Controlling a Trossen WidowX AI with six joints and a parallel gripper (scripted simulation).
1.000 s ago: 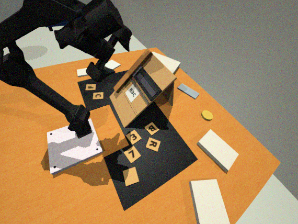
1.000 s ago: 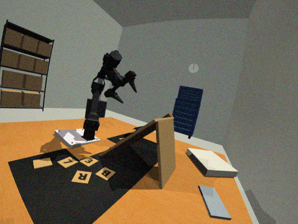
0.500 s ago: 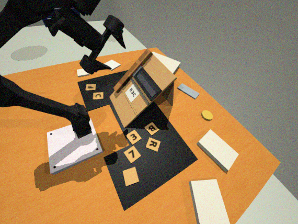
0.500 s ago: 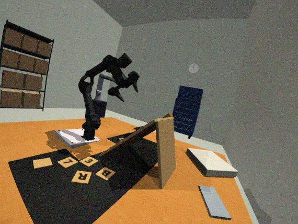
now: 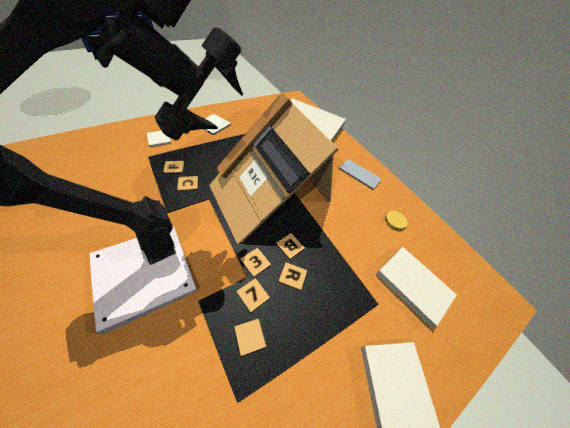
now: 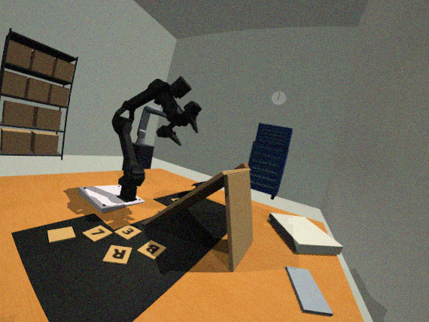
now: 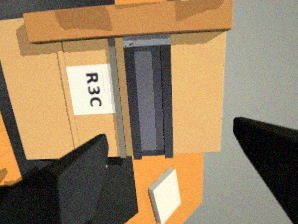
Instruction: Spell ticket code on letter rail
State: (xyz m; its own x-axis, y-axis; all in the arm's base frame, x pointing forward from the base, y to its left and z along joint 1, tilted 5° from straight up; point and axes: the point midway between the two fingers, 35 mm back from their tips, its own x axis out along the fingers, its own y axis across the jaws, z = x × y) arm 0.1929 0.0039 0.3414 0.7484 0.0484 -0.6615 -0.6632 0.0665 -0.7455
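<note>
Matte black arm [image 5: 75,195] [image 6: 126,147], angular segments; hand [image 5: 227,112] [image 6: 188,138] [image 7: 170,130] black, 2 tapering pointed fingers.

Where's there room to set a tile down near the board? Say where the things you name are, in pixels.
Bare counter shows between the blue-grey bar [image 5: 360,174] [image 6: 309,290] and the black mat [image 5: 280,345] [image 6: 94,286], and between the yellow disc [image 5: 396,220] and that mat. It's crowded by the 3 [image 5: 255,262] [image 6: 128,232], 7 [image 5: 253,295] [image 6: 97,233], R [image 5: 293,276] [image 6: 117,254] and B [image 5: 290,245] [image 6: 151,250] tiles.

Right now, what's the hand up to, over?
Hand open, nothing held. Letter rail without tiles. Ticket reads R3C. Nothing seen blocking the rail.
</note>
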